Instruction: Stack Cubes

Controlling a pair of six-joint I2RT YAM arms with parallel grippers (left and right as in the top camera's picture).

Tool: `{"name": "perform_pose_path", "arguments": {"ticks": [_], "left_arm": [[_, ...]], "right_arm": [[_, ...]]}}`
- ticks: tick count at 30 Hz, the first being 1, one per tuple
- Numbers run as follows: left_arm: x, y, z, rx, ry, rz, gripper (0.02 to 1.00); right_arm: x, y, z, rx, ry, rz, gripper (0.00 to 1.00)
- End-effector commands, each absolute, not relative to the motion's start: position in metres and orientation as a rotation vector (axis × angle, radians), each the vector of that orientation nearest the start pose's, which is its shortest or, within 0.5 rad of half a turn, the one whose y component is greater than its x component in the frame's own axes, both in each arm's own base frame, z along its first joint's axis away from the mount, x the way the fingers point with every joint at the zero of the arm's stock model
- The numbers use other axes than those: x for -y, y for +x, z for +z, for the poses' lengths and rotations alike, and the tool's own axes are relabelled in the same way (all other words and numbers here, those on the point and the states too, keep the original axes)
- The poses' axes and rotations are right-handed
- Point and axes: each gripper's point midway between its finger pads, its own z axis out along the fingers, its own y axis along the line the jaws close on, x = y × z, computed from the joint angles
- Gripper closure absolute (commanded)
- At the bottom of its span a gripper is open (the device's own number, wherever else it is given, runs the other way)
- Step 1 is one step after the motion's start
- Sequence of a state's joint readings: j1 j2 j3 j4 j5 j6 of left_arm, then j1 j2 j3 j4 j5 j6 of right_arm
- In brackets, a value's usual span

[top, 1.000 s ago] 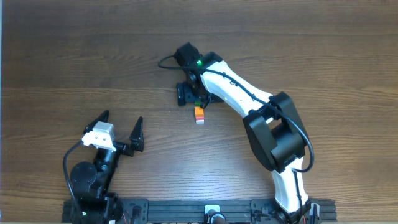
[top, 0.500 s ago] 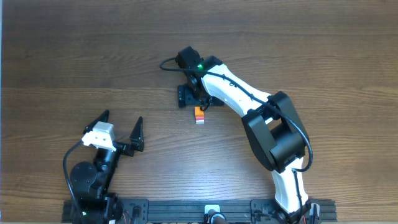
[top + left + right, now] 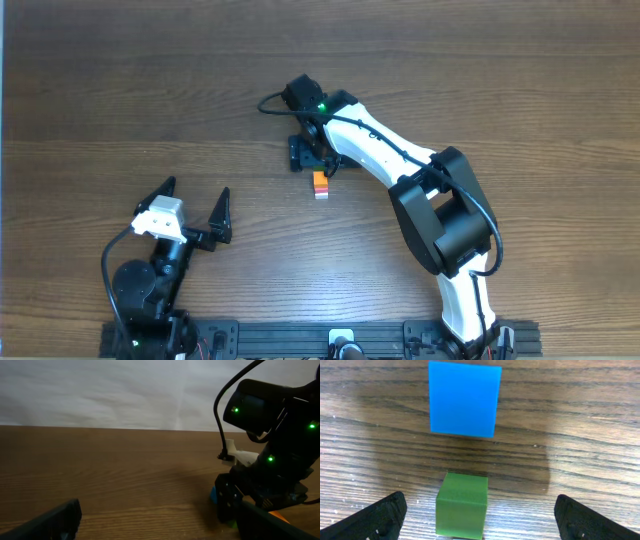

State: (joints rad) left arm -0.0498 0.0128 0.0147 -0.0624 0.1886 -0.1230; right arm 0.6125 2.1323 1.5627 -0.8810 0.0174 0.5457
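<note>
Top view, green cube (image 3: 461, 505) and blue cube (image 3: 464, 399) largely hidden under released right tool (image 3: 479, 517); left tool (image 3: 197, 188) released.

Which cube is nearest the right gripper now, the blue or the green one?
The green cube: it sits roughly between the fingers of the open right gripper, while the blue cube lies farther out beyond it.

One blue cube (image 3: 464, 399), one green cube (image 3: 461, 505), one orange-topped cube stack (image 3: 320, 184).
</note>
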Motion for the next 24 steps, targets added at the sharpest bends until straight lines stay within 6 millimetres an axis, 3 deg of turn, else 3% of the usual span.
{"name": "perform_pose_path", "arguments": {"ticks": [1,15,24], "left_arm": [[0.045,0.241,0.161,-1.630,0.106,-0.278,0.018],[0.045,0.241,0.161,-1.630,0.106,-0.278,0.018],[0.045,0.241,0.161,-1.630,0.106,-0.278,0.018]], "right_arm": [[-0.243,0.355,0.008,-3.016,-0.106,0.036,0.053],[-0.246,0.353,-0.005,-3.029,-0.123,0.020,0.130],[-0.246,0.353,-0.005,-3.031,-0.124,0.018,0.343]]}}
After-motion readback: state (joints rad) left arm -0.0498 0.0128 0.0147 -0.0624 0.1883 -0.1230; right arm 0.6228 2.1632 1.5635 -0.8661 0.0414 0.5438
